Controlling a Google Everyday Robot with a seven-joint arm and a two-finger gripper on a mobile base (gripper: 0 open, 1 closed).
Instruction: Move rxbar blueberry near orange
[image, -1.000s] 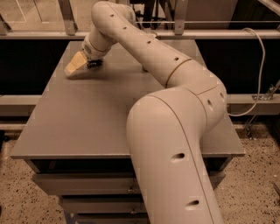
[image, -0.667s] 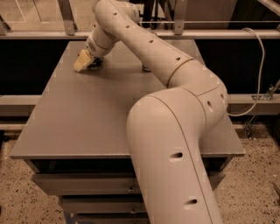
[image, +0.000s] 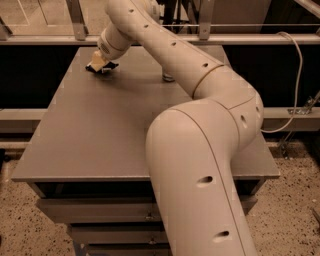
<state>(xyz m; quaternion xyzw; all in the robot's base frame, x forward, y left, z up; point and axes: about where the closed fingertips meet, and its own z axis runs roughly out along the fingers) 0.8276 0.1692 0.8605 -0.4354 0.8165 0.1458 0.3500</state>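
Tool is hanging low over the worktop, likely going for the dark rxbar blueberry just beneath it; whether it is gripping, cannot tell.

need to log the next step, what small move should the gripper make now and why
Probably finish closing the gripper on what looks like the bar, a small dark thing just under it at the table's far left corner. Whether it is held yet cannot be told. The orange is not in view, perhaps hidden by the arm, so a sure grasp comes first.
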